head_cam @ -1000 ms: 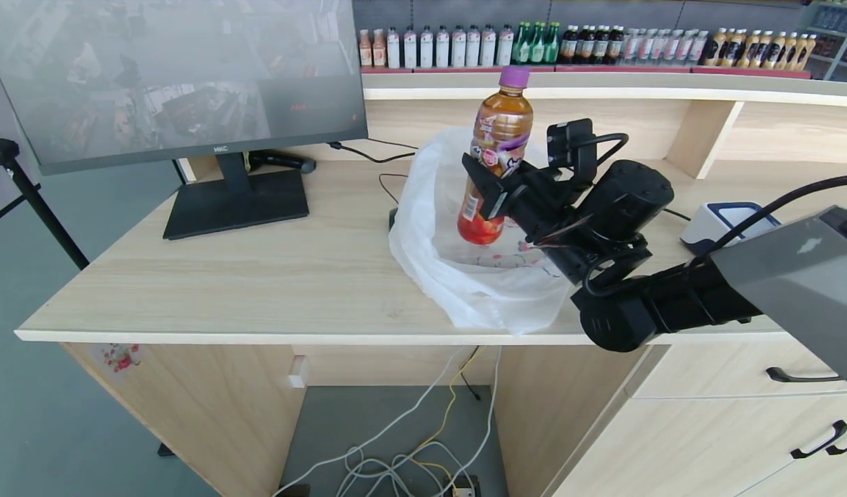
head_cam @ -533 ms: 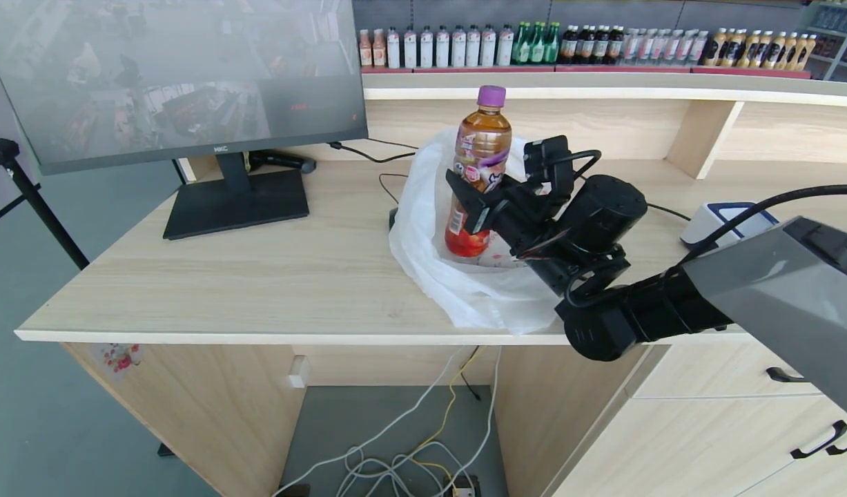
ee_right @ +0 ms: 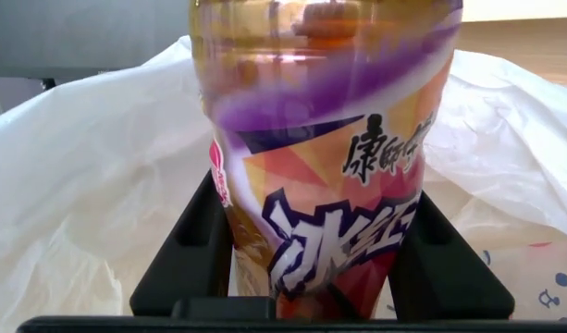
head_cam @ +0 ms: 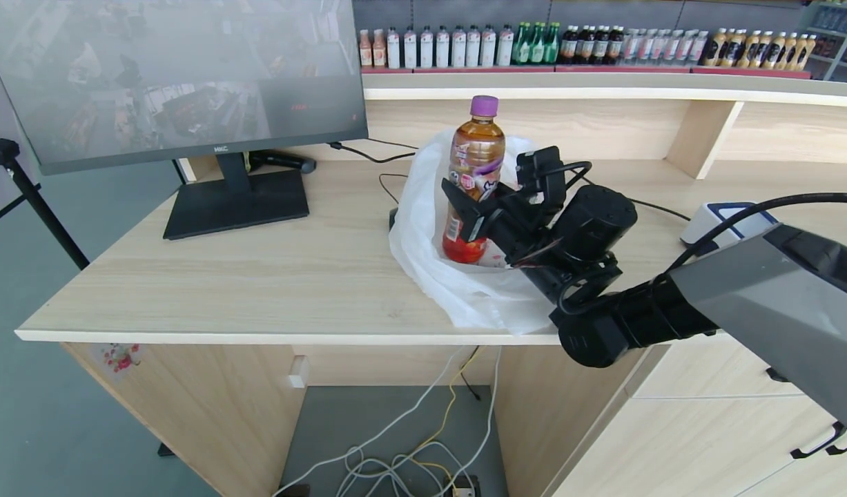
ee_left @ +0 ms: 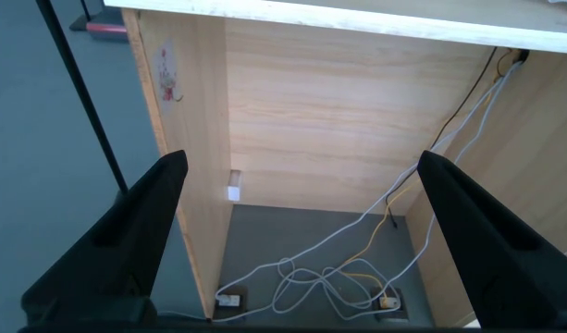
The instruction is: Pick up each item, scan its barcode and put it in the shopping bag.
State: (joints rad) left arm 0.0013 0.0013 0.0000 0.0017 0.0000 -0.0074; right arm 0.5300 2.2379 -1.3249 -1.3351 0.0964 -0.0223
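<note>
1. The right gripper (head_cam: 475, 209) grips the bottle (head_cam: 474, 155) at its lower label. Its jaws are only as wide as the bottle, one finger (ee_right: 195, 250) pressed against each side.
2. The bottle stands upright with its cap on top and its base down inside the open mouth of the bag (head_cam: 423, 235). The bag lies slumped on the desk (head_cam: 257, 276), between the monitor (head_cam: 174, 76) and the scanner (head_cam: 723, 219). Whether the base already rests on the bag's floor cannot be told.
3. The left gripper (ee_left: 297, 240) hangs below the desk top with its fingers spread wide and nothing between them. It faces the cables (ee_left: 329, 277) on the floor.
4. The step in hand appears to be setting the bottle into the bag.
5. To do it well, the arm should lower the bottle straight down until the base takes its own weight. If the gripper lets go above the floor, a tall bottle with a narrow base will likely topple.
6. The bottle should stay vertical on the way down, and the jaws should open only far enough to free the label.
7. The bag is thin and slack, and its rim lies close to the fingers. The retreat is best made up and back along the arm's own side, slowly, so the fingers do not snag the film and drag the bag or tip the bottle.
8. The far wall of the bag stands just behind the bottle, so pushing forward would crumple it.
</note>
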